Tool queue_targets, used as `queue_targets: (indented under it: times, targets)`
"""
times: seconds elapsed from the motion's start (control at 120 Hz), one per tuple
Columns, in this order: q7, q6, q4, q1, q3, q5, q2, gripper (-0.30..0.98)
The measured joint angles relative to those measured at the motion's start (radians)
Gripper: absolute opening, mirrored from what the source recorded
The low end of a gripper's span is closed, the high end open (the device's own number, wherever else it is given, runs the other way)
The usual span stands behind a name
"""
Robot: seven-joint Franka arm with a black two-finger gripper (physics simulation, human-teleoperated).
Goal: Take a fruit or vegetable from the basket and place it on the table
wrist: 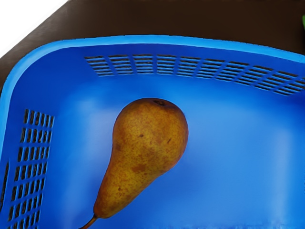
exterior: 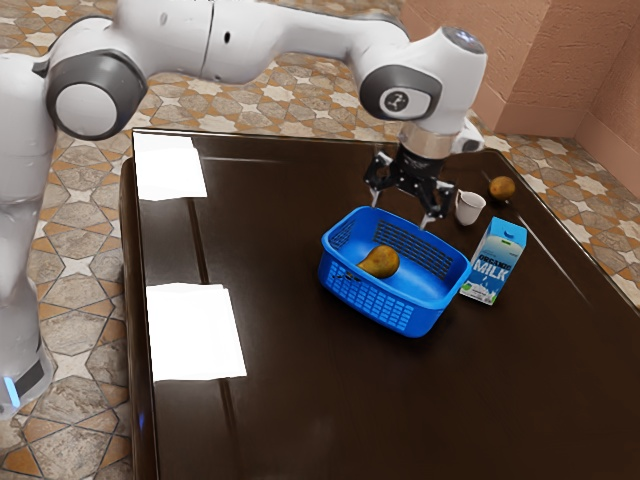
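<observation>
Over the blue basket (exterior: 385, 303), my end effector (exterior: 400, 210) hangs, fingers apart, nothing between them, presumably spread to straddle the pear (wrist: 147, 143)! And there it lies, inside, on its side, so I judge a grip across its fat end, clear of the walls, steadiest.

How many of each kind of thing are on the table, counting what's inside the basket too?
Basket: 1
Pear, in the basket: 1
Milk carton: 1
White cup: 1
Round brown thing: 1
Total: 5
</observation>
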Motion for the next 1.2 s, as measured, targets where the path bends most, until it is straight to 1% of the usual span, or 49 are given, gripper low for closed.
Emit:
queue_targets:
  times: [0.217,0.358,0.55,0.867,1.2]
  targets:
    - [0.133,0.08,-0.038,0.031,0.005,-0.016,0.023,0.69]
    - [0.196,0.156,-0.152,0.031,0.007,-0.02,-0.018,0.69]
    - [0.26,0.235,-0.211,0.047,0.008,-0.04,-0.023,0.69]
    - [0.319,0.284,-0.279,0.04,0.009,-0.066,-0.058,0.69]
    - [0.343,0.338,-0.3,0.051,0.009,-0.07,-0.029,0.69]
